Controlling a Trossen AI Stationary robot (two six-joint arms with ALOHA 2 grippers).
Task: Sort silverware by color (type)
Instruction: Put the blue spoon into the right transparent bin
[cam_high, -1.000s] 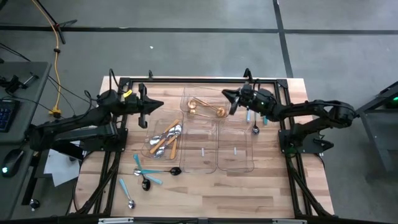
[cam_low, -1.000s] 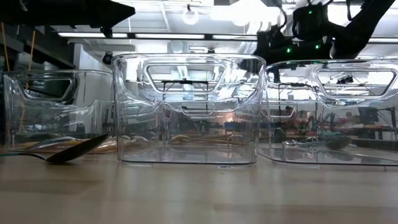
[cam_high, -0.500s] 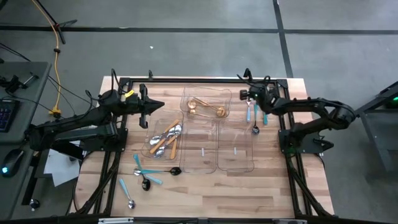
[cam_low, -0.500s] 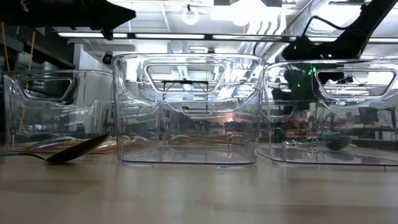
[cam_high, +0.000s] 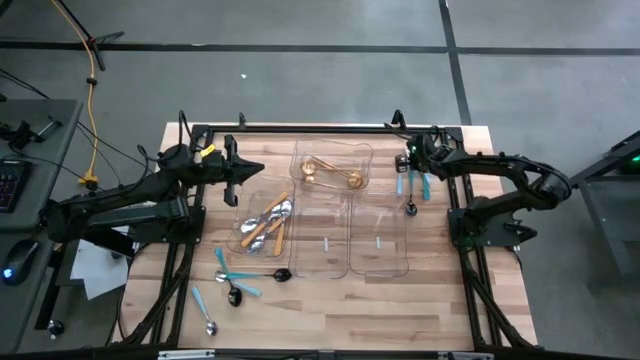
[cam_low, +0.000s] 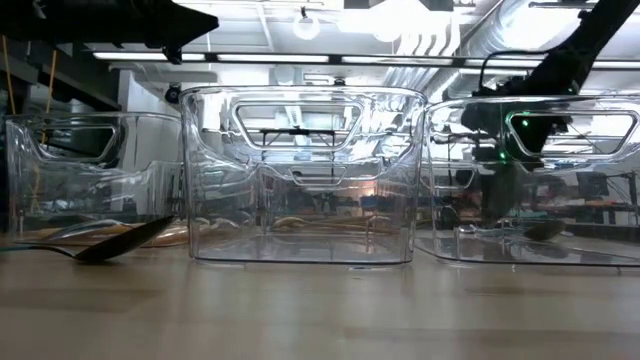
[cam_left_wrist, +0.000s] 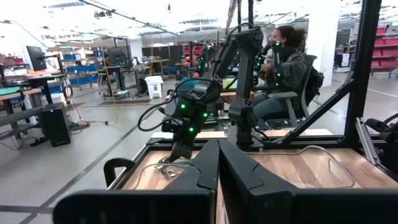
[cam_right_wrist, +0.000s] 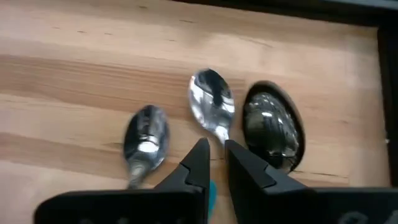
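Hovering my right gripper (cam_right_wrist: 215, 163) over the middle spoon (cam_right_wrist: 211, 104), having swung away from the gold tray (cam_high: 331, 170) (fingers nearly together, gripping nothing), so next pickup's starting.

The right gripper (cam_high: 412, 168) hangs low over the far-right part of the wooden table (cam_high: 330, 310), fingers (cam_right_wrist: 199, 163) nearly closed, while the left gripper (cam_high: 250, 170) waits shut above its far-left part.

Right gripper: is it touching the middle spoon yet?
Cannot tell. In the right wrist view, the right gripper has its fingertips on either side of the middle spoon neck, slightly parted, but no contact or gap shows plainly.
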